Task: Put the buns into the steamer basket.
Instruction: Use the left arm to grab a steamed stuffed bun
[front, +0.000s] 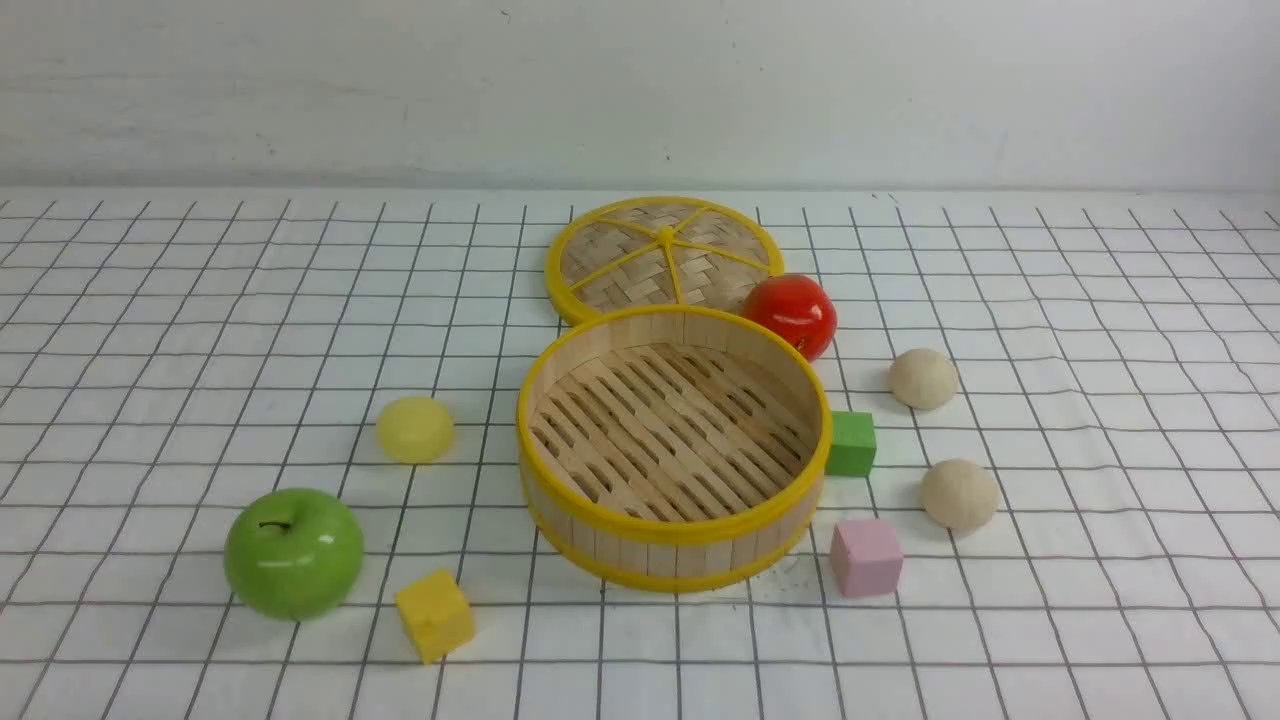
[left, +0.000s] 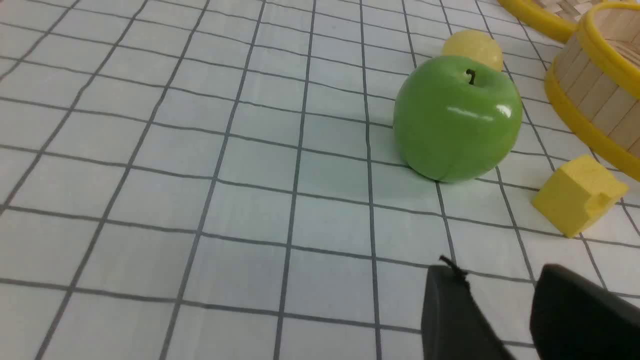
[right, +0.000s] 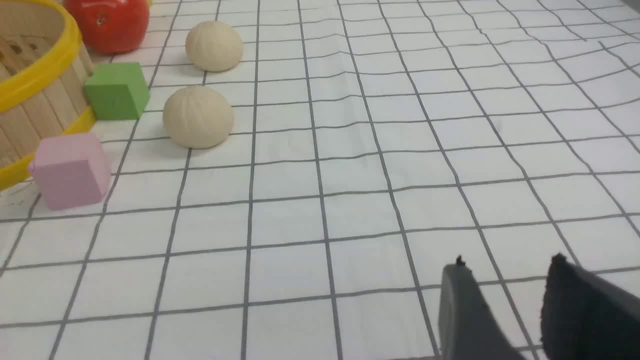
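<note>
Buns (front: 959, 494) rest outside steamer basket (front: 660, 552), well apart from jaws.

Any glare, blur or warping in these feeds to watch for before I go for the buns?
Front view: sharp, evenly lit, soft shadows, small glare spots on the green apple and red apple. Left wrist view: bluish tint, bright streak on the green apple, left pincer dark and soft. Right wrist view: nearer beige bun crisp, grid lines wavy on the cloth, right pincer blurred.
</note>
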